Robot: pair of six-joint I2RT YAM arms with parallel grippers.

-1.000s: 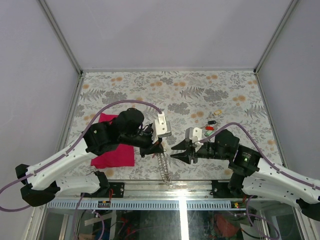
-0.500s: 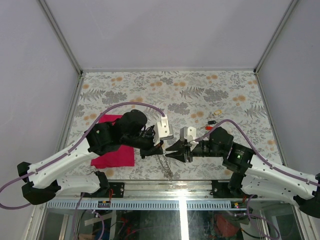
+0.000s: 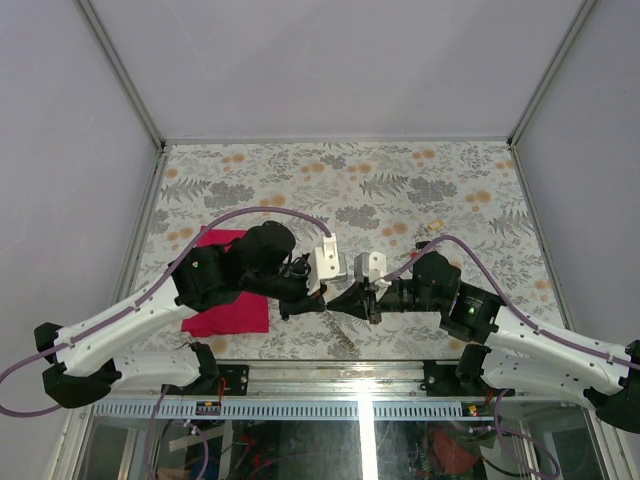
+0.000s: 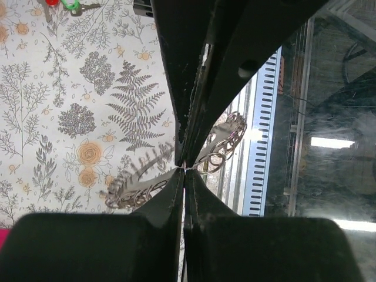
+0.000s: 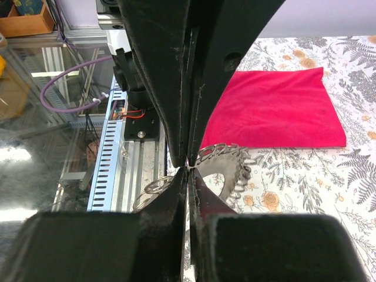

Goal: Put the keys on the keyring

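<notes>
The keyring, a thin silver chain of small rings [image 3: 336,333], hangs near the table's front edge. My left gripper [image 3: 324,303] and right gripper [image 3: 334,304] meet tip to tip, both shut on the chain at about the same spot. In the left wrist view the chain [image 4: 136,187] loops out to both sides of my shut fingers [image 4: 170,194]. In the right wrist view it [image 5: 230,160] curves right, with loose rings [image 5: 154,187] on the left. Keys with red and green heads [image 4: 69,5] lie far off on the table. A pale yellow key [image 3: 436,225] shows behind the right arm.
A magenta cloth [image 3: 218,318] lies on the floral table under the left arm and also shows in the right wrist view [image 5: 276,108]. The table's metal front rail [image 3: 340,378] and slotted cable duct [image 4: 261,147] lie just below the grippers. Purple cables arch over both arms.
The right gripper has moved left to the left gripper's tips and closed there. The left gripper has held the chain in about the same place.
</notes>
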